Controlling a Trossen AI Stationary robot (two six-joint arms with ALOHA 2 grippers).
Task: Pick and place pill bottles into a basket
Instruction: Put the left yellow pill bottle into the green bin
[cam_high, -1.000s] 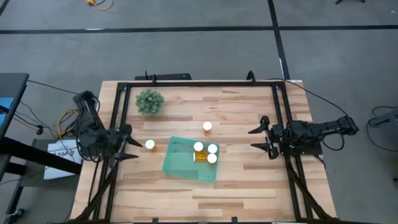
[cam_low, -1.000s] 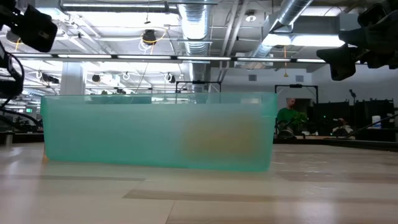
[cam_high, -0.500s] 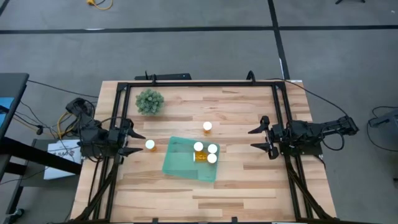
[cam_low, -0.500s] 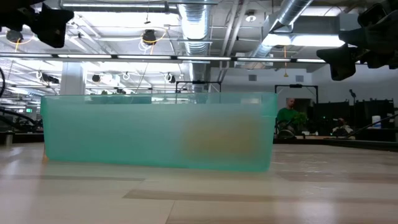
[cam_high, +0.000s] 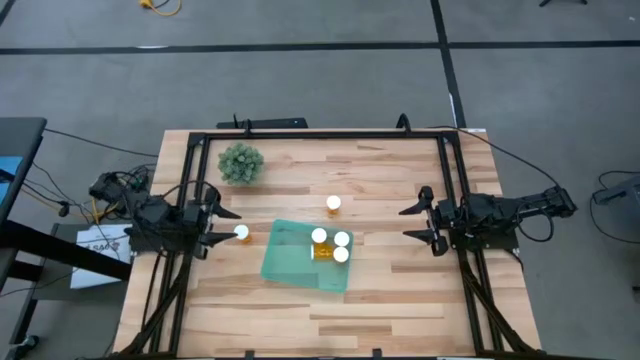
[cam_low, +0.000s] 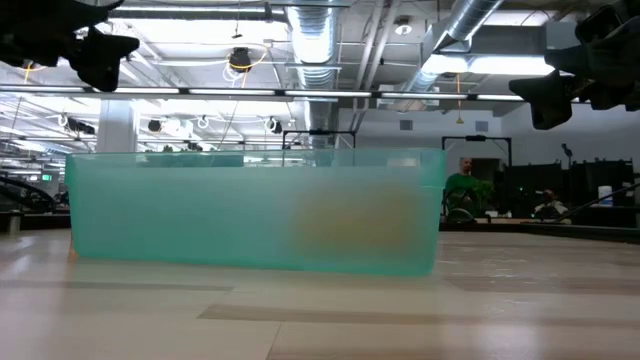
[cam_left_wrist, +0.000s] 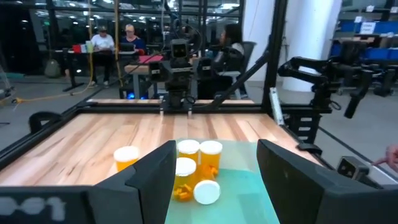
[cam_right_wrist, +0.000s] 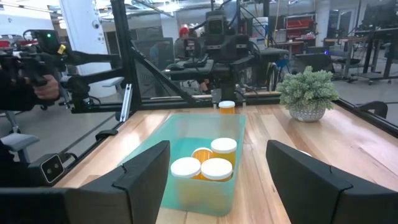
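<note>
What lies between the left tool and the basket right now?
In the high view, one upright pill bottle stands on the bare wooden table, just ahead of the open left tool and short of the basket. Nothing else lies in that stretch.

Pale wood-plank table (cam_high: 400, 290), matt; translucent plastic basket (cam_high: 290, 262); amber plastic pill bottles (cam_right_wrist: 217, 160) w/ smooth white caps.

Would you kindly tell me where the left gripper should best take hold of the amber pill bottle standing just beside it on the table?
Probably around the amber pill bottle body below its white cap, approaching level from the left gripper side: it stands upright, clear of the teal basket.
</note>
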